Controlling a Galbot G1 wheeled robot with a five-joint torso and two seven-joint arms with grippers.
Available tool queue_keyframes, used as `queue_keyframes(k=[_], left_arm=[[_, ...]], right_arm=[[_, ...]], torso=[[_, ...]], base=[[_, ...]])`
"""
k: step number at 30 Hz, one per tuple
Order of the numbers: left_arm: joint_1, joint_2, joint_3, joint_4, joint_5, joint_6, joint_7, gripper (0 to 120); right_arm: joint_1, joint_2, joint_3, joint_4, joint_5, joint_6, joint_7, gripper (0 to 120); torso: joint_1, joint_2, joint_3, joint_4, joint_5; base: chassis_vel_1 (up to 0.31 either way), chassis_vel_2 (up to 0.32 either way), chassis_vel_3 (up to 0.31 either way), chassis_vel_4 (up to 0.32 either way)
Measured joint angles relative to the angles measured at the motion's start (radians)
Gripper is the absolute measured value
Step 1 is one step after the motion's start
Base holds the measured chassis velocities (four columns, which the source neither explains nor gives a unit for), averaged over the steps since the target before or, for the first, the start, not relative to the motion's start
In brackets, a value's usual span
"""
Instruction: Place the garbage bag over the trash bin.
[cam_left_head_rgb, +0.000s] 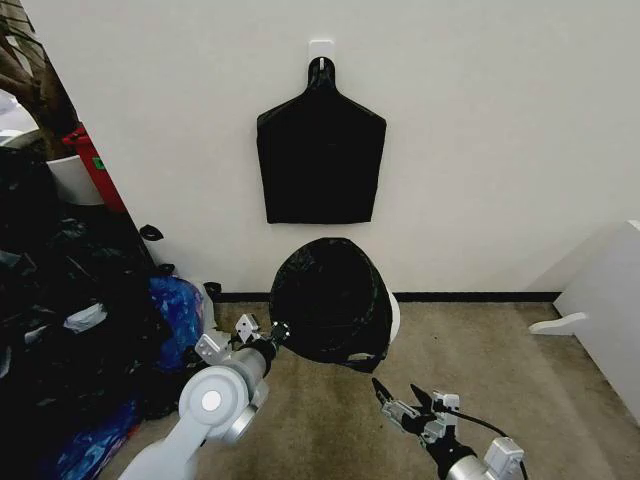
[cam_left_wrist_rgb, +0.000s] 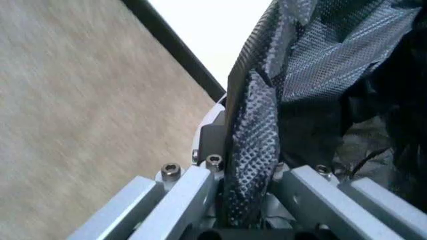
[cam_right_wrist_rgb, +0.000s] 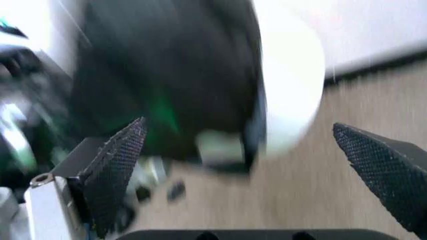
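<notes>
Beside the trash bin (cam_left_head_rgb: 394, 312), left gripper (cam_left_head_rgb: 278, 331) apparently clamping the garbage bag (cam_left_head_rgb: 330, 300); right gripper (cam_left_head_rgb: 402, 395) low, jaws apart.

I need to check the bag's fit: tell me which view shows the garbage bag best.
Head view: the whole garbage bag shows, draped over the trash bin, its left edge held by the left gripper. Left wrist view shows a pinched fold up close. Right wrist view shows the bag blurred, beyond the open right gripper.
</notes>
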Motion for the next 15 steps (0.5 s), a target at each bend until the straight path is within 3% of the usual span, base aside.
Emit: queue_keyframes(k=[1,4,7,10,15], left_arm=[[0.016,0.011,0.011,0.012,0.113,-0.002,0.031,0],[0.023,0.012,0.021,0.027,0.213,-0.004,0.067,0],[0.022,0.016,0.028,0.042,0.284,-0.006,0.096,0],[0.007,0.025,0.05,0.065,0.374,-0.007,0.129,0],[-0.032,0.023,0.102,0.108,0.464,-0.006,0.164,0]], right_arm=[[0.005,-0.004,0.022,0.103,-0.004,-0.012,0.054,100],[0.035,-0.012,0.023,0.174,-0.013,-0.041,0.118,100],[0.068,-0.023,0.0,0.203,-0.025,-0.063,0.162,100],[0.16,-0.048,-0.089,0.22,-0.048,-0.102,0.224,100],[0.299,-0.067,-0.183,0.196,-0.043,-0.172,0.233,96]], torso=[[0.0,0.0,0.0,0.0002,-0.0001],[0.0,0.0,0.0,0.0001,-0.0002],[0.0,0.0,0.0,0.0001,-0.0001],[0.0,0.0,0.0,0.0002,0.0],[0.0,0.0,0.0,0.0002,0.0]], base=[[0.0,0.0,0.0,0.0],[0.0,0.0,0.0,0.0],[0.0,0.0,0.0,0.0],[0.0,0.0,0.0,0.0],[0.0,0.0,0.0,0.0]])
